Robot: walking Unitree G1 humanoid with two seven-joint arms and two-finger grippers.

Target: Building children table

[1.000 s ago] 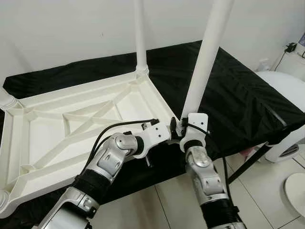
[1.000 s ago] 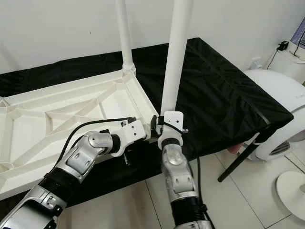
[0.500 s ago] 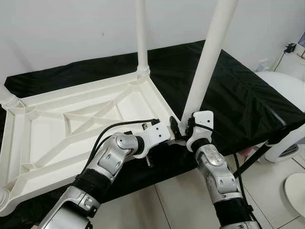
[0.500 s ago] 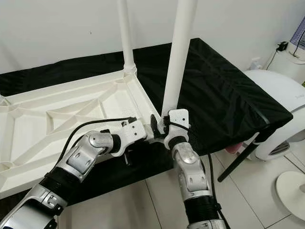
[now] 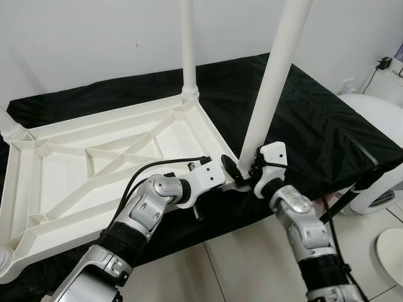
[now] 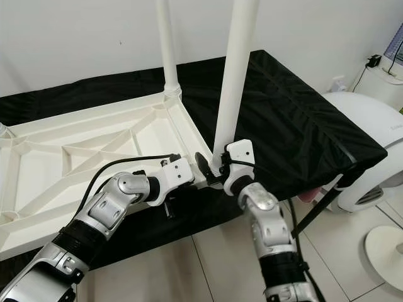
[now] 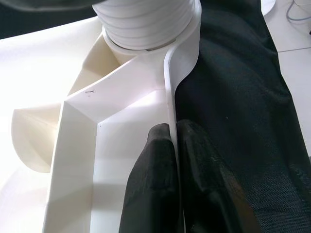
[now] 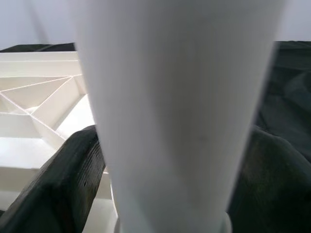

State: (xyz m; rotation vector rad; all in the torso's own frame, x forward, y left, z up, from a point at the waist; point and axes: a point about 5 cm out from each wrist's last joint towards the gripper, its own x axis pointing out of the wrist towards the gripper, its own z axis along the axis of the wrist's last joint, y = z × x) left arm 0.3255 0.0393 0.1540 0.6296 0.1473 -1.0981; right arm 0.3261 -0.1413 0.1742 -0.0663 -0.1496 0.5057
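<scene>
At near corner, right claw (image 6: 217, 168) grips leg (image 6: 234, 69), top cropped.

A white table leg (image 8: 180, 111) stands upright, close to the camera and blurred. The right gripper (image 8: 170, 194) clasps it, one black finger (image 8: 68, 189) on each side of the leg and pressed against it. Behind the leg on one side lies the ribbed white underside of the tabletop (image 8: 39, 111); on the other side lies black cloth (image 8: 291, 92). A pale wall (image 8: 34, 22) rises behind.
</scene>
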